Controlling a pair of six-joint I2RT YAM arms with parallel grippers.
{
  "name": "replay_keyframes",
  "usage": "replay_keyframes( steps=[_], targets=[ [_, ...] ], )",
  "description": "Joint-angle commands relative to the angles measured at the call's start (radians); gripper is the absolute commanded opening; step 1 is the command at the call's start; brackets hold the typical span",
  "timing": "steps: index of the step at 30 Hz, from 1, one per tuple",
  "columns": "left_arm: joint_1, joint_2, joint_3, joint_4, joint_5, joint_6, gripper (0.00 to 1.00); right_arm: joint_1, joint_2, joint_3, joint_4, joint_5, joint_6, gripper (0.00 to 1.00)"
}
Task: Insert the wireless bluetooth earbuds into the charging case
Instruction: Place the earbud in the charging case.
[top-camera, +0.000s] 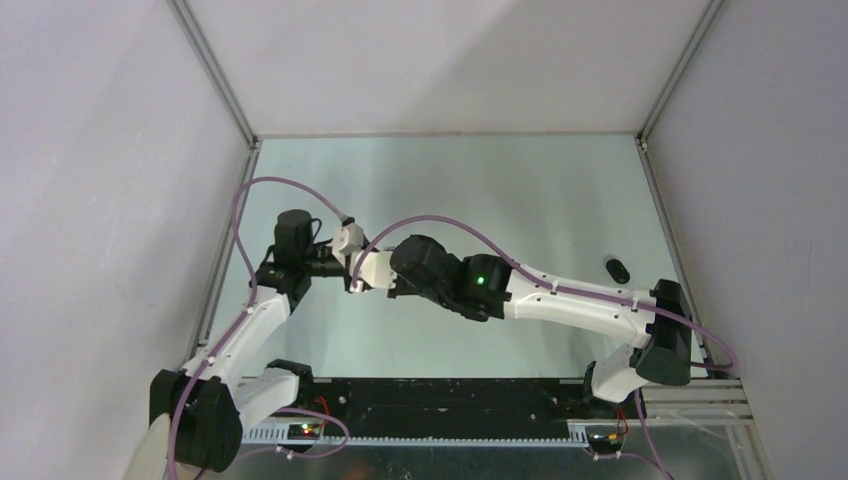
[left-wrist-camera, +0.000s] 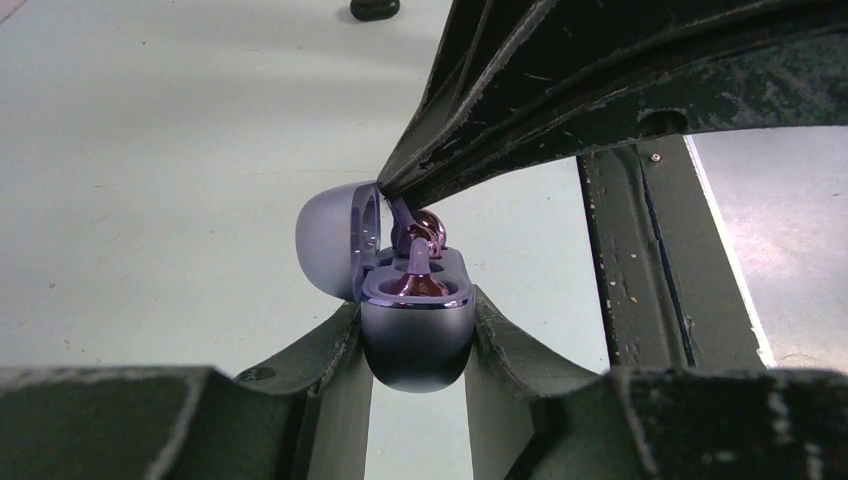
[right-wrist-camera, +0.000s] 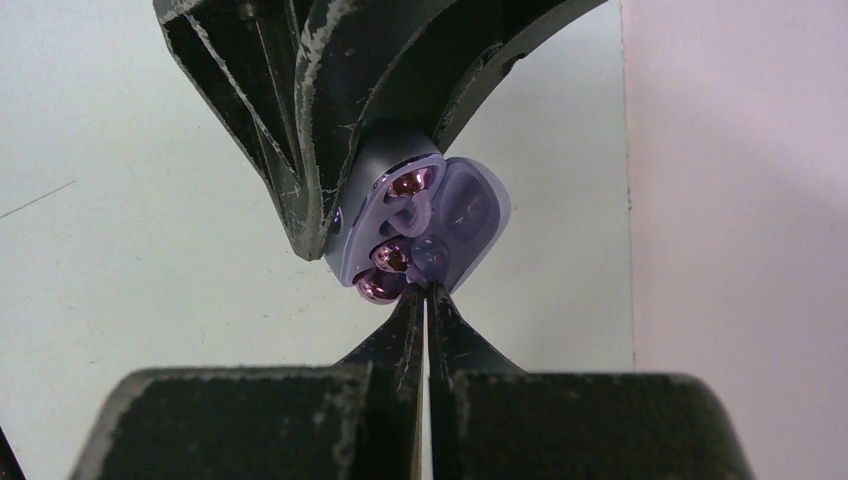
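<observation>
Left wrist, left tool (left-wrist-camera: 415, 325) gripping case (left-wrist-camera: 416, 352), right tool (left-wrist-camera: 398, 182) closed

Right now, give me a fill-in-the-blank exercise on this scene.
The left gripper clamps a case whose lid stands ___.
The buds at it are ___.
The right gripper is ___.
Far right on the table lies a ___ object.
Missing: open, purple, shut, black.
</observation>
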Motion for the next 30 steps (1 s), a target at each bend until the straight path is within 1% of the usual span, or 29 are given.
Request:
replay_keyframes(
  steps=[1,5,10,16,23,25,27,28,29,30],
  targets=[
    [-0.006,-0.032,0.009,0.035,0.03,0.004,0.0,-0.013,0.008,0.036,0.004,0.017,0.035,0.0],
    [-0.007,-0.03,0.01,0.037,0.027,0.004,0.0,-0.023,-0.013,0.036,-0.004,-0.003,0.046,0.0],
    [-0.006,-0.026,0.011,0.039,0.025,0.003,0.0,-0.014,-0.018,0.036,-0.026,-0.07,0.062,0.0],
    [-0.006,-0.031,0.011,0.04,0.023,0.003,0.0,0.001,0.012,0.05,-0.026,-0.089,0.083,0.0],
    [-0.007,-0.036,0.007,0.041,0.022,0.003,0.0,0.003,0.042,0.1,-0.074,-0.167,0.119,0.01],
    [-0.007,-0.04,0.006,0.041,0.021,0.002,0.0,0.004,0.05,0.101,-0.078,-0.172,0.12,0.05],
    [-0.006,-0.043,0.005,0.041,0.019,0.003,0.0,-0.001,0.053,0.102,-0.088,-0.174,0.119,0.18],
    [-0.006,-0.043,0.004,0.041,0.02,0.003,0.0,-0.007,0.046,0.109,-0.091,-0.182,0.121,0.27],
    [-0.006,-0.043,0.004,0.04,0.02,0.003,0.0,-0.01,0.034,0.114,-0.106,-0.19,0.122,0.31],
    [-0.007,-0.043,0.004,0.041,0.02,0.002,0.0,-0.02,0.027,0.132,-0.115,-0.209,0.124,0.37]
  ],
)
